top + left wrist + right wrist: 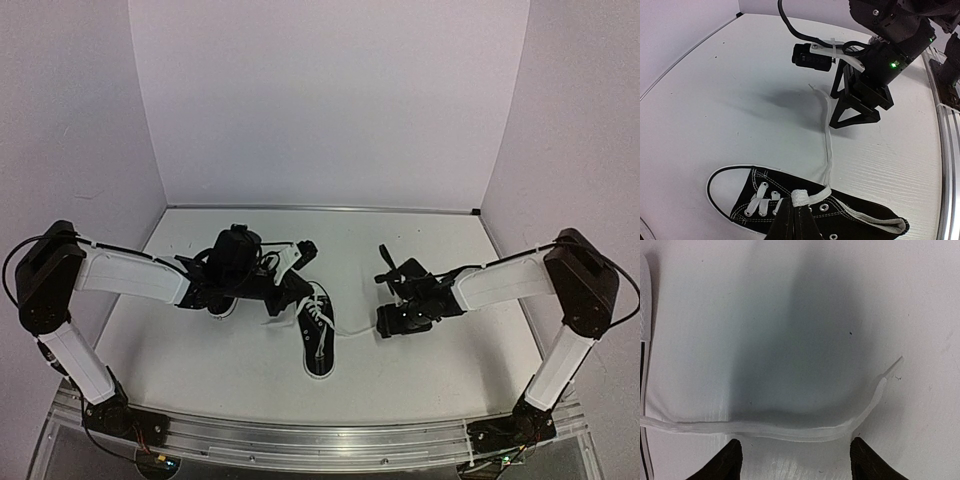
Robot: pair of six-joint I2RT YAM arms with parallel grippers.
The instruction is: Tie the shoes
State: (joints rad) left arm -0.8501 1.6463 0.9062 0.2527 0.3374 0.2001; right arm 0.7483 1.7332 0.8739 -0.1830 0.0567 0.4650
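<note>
One black sneaker with white laces lies in the middle of the table, toe towards me. My left gripper is over its eyelets. In the left wrist view the gripper is shut on a fold of white lace above the shoe. That lace runs across the table to my right gripper. In the right wrist view the right gripper is open, with both fingertips just short of the lace lying flat on the table. The second shoe is mostly hidden under my left arm.
The table is white, with white walls at the back and sides. The shoe's white sole edge shows at the left of the right wrist view. A metal rail runs along the near edge.
</note>
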